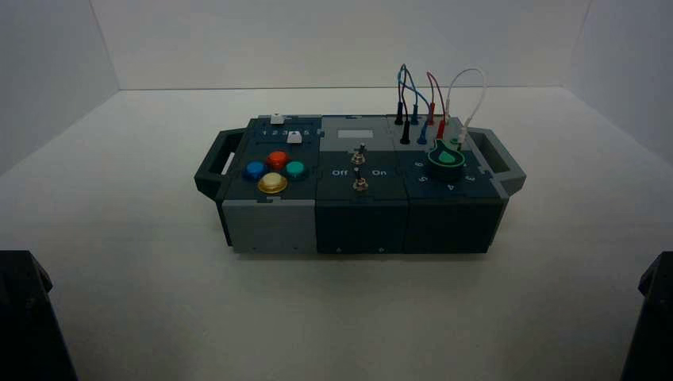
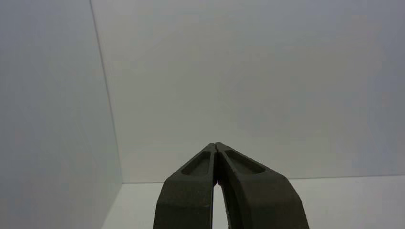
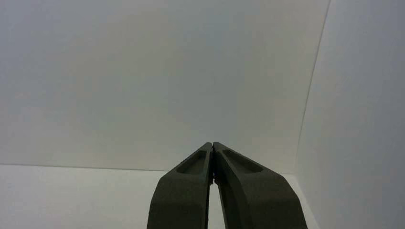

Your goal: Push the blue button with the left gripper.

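Push not begun: my left fingers are pressed together, empty, well short of the box. Next: reach forward, tips above the blue button.

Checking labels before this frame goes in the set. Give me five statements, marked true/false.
1. The blue button is the leftmost of the four round buttons. True.
2. The left tool is touching the blue button. False: it is well away, nearer the camera, left of the box.
3. The red-orange button is the nearest to the robot. False: the yellow button is.
4. The right tool's fingertips are together. True.
5. The knob is on the box's left part. False: right part.
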